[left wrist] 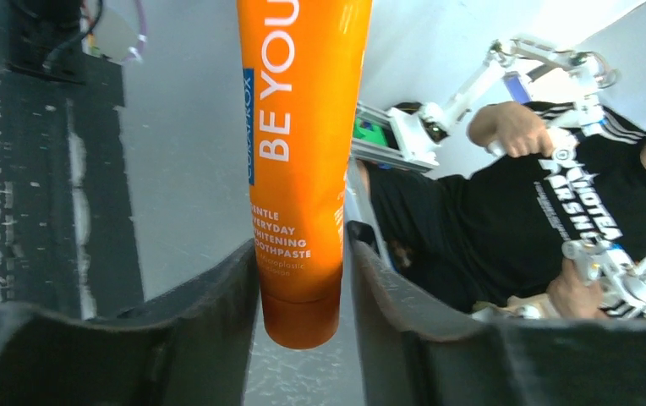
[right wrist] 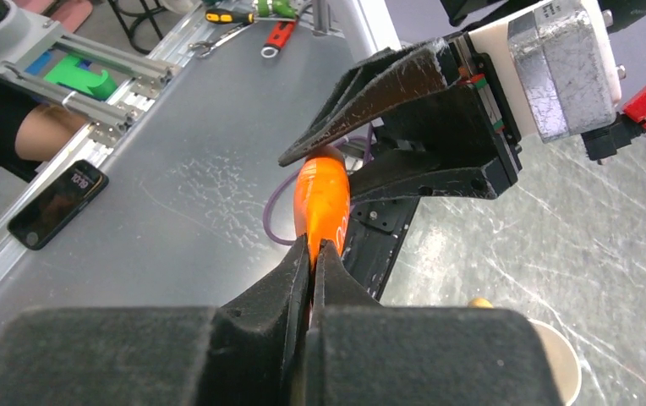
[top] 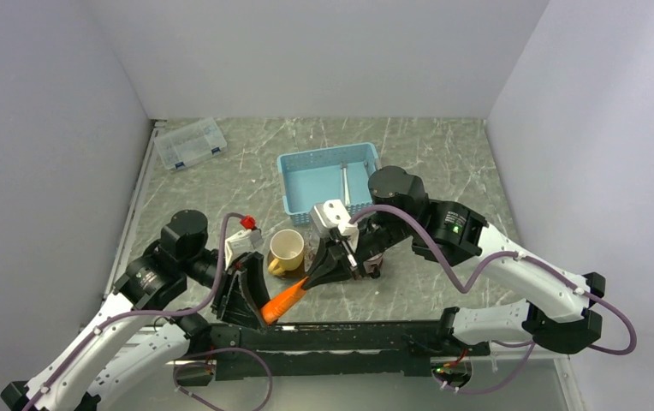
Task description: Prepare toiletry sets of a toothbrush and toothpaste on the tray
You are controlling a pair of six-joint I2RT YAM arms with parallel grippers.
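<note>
The marbled grey table [top: 443, 154] carries a clear box [top: 190, 143], blue basket [top: 311, 184] and yellow mug [top: 288, 250].

The toothbrush [top: 345, 183] lies in the basket [top: 315, 185] behind the mug [top: 287, 250].

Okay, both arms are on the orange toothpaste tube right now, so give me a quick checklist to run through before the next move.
1. Pinch of the right fingers on the flat end of the toothpaste tube: ok.
2. Firm contact of the left fingers, which closely flank the cap end: cannot tell.
3. Tube apart from the yellow mug: ok.
4. Tray located for placing: cannot tell from these views.
5. Toothbrush fetched: not ok, it lies in the blue basket.
</note>
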